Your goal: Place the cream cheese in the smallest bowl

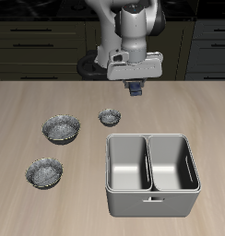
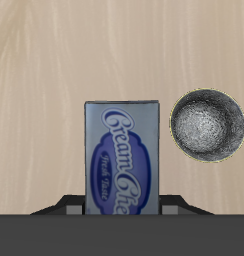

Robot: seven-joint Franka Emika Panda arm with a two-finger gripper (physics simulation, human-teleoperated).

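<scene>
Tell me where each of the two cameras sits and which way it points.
Exterior view: in front of and above the wooden table, facing the arm; gripper, three silvery bowls and the grey two-compartment bin show.
Wrist view: on the gripper, looking down at the table; only its dark body shows.
Shared: the dark blue cream cheese box held in the gripper, and the smallest shiny metal bowl.

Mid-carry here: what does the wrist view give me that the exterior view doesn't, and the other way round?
Wrist only: the label on the cream cheese, readable, held in the gripper. Exterior only: the two wider bowls, the grey double bin and the arm above the table. Both: the cream cheese and the smallest bowl, beside the box, not yet under it.
</scene>
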